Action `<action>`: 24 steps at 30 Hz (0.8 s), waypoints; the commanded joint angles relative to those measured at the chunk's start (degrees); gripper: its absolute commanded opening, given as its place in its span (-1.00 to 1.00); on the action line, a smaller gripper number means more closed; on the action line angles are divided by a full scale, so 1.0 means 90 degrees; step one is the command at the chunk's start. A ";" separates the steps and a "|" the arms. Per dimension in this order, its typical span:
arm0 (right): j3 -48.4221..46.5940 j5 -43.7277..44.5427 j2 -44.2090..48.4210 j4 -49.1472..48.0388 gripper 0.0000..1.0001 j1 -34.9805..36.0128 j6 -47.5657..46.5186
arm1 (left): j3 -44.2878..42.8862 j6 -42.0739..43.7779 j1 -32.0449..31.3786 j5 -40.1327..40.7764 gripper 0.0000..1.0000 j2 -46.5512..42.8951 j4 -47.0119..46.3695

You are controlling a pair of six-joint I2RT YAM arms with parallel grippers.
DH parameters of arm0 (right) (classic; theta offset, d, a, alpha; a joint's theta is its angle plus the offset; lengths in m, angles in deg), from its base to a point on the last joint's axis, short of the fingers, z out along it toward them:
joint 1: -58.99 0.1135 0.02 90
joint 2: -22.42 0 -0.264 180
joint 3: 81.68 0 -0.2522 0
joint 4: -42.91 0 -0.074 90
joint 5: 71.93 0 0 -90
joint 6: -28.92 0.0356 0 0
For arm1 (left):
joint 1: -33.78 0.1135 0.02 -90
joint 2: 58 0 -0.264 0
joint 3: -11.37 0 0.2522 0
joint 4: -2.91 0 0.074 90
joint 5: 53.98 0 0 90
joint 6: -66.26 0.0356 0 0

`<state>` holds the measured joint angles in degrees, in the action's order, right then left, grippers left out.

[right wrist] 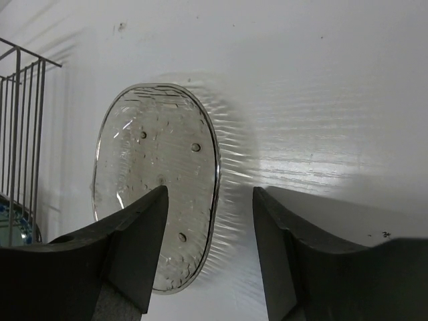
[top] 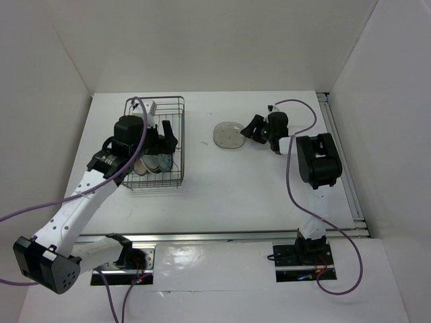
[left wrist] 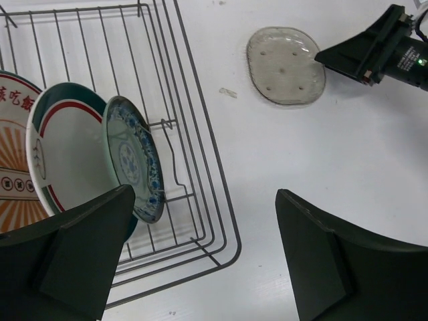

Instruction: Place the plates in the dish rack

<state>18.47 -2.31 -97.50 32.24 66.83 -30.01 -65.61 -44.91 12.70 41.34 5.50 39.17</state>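
Note:
The dark wire dish rack (top: pixel 176 134) stands at the left; it also shows in the left wrist view (left wrist: pixel 200 127). Three plates stand on edge in it: the orange-centred one (left wrist: pixel 10 174), the red-and-dark-rimmed one (left wrist: pixel 67 154) and the small teal patterned one (left wrist: pixel 134 160). My left gripper (left wrist: pixel 204 257) is open and empty over the rack's right corner. The translucent grey plate (top: pixel 228 134) lies flat on the table (right wrist: pixel 150 180). My right gripper (right wrist: pixel 210 200) is open, its jaws straddling that plate's right rim; it also shows from the left wrist (left wrist: pixel 368 50).
White walls enclose the table (top: pixel 236 182) on three sides. A metal rail (top: pixel 222 237) runs along the near edge, another along the right edge (top: pixel 343 168). Purple cables trail from both arms.

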 commanded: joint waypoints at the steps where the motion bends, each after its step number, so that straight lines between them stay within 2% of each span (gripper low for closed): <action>1: -0.0089 0.0175 -0.0338 0.0761 0.22 0.0018 -0.0200 | 0.0023 0.0028 0.0018 -0.0406 1.00 -0.0113 -0.0303; 4: -0.0157 0.0117 -0.0464 0.0839 0.03 0.0077 -0.0200 | 0.0023 0.0028 0.0018 -0.0406 1.00 -0.0113 -0.0303; 8: -0.0157 0.0116 -0.0523 0.0780 -0.49 0.0145 -0.0133 | 0.0023 0.0086 0.0018 -0.0533 0.98 -0.0044 -0.0303; 11: -0.0157 -0.0011 -0.0582 0.0780 -0.55 0.0145 -0.0055 | 0.0023 0.0086 0.0018 -0.0591 0.96 0.0024 -0.0303; 13: -0.0157 -0.0069 -0.0582 0.0702 -0.93 0.0145 0.0063 | 0.0023 0.0086 0.0018 -0.0689 0.96 0.0102 -0.0303; 15: 0.0095 -0.0196 -0.0505 0.0498 -1.00 0.0068 0.0336 | 0.0023 0.0086 0.0018 -0.0971 0.96 0.0277 -0.0303; 17: 0.0524 -0.0439 -0.0105 -0.0475 -1.00 -0.0041 0.0831 | 0.0023 -0.0010 0.0018 -0.1215 0.96 0.0424 -0.0429; 18: 0.1077 -0.0605 0.0071 -0.0963 -1.00 -0.0128 0.1019 | 0.0023 -0.0069 0.0018 -0.1468 0.96 0.0560 -0.0430; 19: 0.1354 -0.0984 0.0411 -0.1992 -1.00 -0.0128 0.1194 | 0.0023 -0.0070 0.0018 -0.1606 0.96 0.0619 -0.0536; 20: 0.1888 -0.1200 0.0569 -0.2602 -1.00 -0.0128 0.1573 | 0.0023 -0.0138 0.0018 -0.1791 0.96 0.0620 -0.0682; 22: 0.2311 -0.1726 0.0978 -0.4084 -1.00 -0.0128 0.1927 | 0.0023 -0.0216 0.0018 -0.1938 0.96 0.0756 -0.0752; 24: 0.2808 -0.1924 0.1272 -0.4754 -1.00 0.0047 0.2134 | 0.0023 -0.0294 0.0018 -0.1997 0.96 0.0756 -0.0908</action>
<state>40.09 -12.69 -92.32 10.30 65.89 -16.61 -64.96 -45.94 12.70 27.73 12.43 36.07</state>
